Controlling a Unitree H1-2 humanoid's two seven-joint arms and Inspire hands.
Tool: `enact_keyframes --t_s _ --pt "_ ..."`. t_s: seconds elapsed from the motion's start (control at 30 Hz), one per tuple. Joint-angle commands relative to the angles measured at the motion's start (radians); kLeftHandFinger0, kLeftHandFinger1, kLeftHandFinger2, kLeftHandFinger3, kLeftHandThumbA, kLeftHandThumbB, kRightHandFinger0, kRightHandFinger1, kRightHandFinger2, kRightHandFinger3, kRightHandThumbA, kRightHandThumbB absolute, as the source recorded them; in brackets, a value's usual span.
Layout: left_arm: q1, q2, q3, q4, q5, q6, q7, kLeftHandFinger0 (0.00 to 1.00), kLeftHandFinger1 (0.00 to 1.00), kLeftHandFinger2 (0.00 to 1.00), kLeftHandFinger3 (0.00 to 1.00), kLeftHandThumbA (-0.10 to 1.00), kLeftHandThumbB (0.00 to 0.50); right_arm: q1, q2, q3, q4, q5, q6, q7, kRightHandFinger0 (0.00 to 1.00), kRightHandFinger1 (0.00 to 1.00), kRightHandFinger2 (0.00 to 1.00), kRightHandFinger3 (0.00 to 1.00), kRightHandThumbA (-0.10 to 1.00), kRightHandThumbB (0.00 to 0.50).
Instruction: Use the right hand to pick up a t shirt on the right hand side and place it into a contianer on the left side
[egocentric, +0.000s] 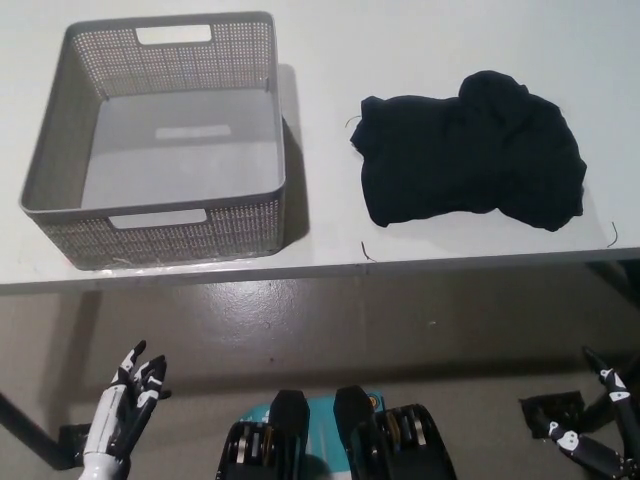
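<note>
A crumpled black t-shirt (470, 150) lies on the white table (400, 40), on its right half near the front edge. A grey perforated plastic basket (250, 215) stands on the table's left half, with nothing inside it. My black right hand (605, 430) hangs low at the bottom right, below the table's edge and well short of the shirt, fingers spread and holding nothing. My white left hand (125, 405) rests at the bottom left, also below the table, fingers apart.
The table's front edge (330, 270) runs across the middle of the picture, with grey floor (350, 330) beneath. A table leg (30, 430) slants at the lower left. A dark scrap (550, 412) lies on the floor near my right hand.
</note>
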Motion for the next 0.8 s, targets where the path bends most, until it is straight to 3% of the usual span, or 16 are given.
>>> enact_keyframes --t_s 0.0,0.2,0.37,0.5,0.57,0.63,0.77 --pt "-0.012 0.024 0.014 -0.010 -0.012 -0.059 -0.010 0.82 0.92 0.88 1.00 0.72 0.412 -0.020 0.007 -0.019 -0.026 -0.062 -0.082 -0.095 1.00 1.00 1.00 1.00 0.90 0.459" --pt "0.022 0.020 0.020 -0.037 -0.009 -0.069 -0.010 0.83 0.91 0.85 1.00 0.75 0.412 0.001 0.010 -0.006 -0.120 -0.245 -0.076 -0.198 1.00 1.00 1.00 1.00 0.93 0.479" --pt "-0.013 0.017 0.018 -0.017 -0.018 -0.069 -0.019 0.82 0.91 0.88 1.00 0.72 0.414 0.002 0.005 -0.018 -0.256 -0.364 -0.024 -0.250 1.00 1.00 1.00 1.00 0.87 0.491" --pt "-0.024 0.006 0.023 0.005 -0.018 -0.080 -0.008 0.83 0.90 0.88 1.00 0.74 0.428 -0.001 -0.003 -0.058 -0.420 -0.422 0.038 -0.241 1.00 1.00 1.00 1.00 0.86 0.485" --pt "-0.014 0.004 0.025 0.000 -0.012 -0.074 -0.002 0.84 0.92 0.89 1.00 0.76 0.447 -0.015 -0.003 -0.081 -0.500 -0.436 0.067 -0.221 1.00 1.00 1.00 1.00 0.78 0.485" --pt "-0.009 0.002 0.028 -0.008 -0.017 -0.058 -0.003 0.85 0.92 0.89 1.00 0.76 0.456 -0.031 -0.011 -0.094 -0.547 -0.455 0.090 -0.197 1.00 1.00 1.00 1.00 0.77 0.480" --pt "-0.018 0.001 0.036 0.002 -0.040 -0.074 -0.019 0.85 0.91 0.87 1.00 0.69 0.420 -0.114 -0.034 -0.108 -0.573 -0.468 0.116 -0.162 1.00 1.00 1.00 1.00 0.76 0.483"
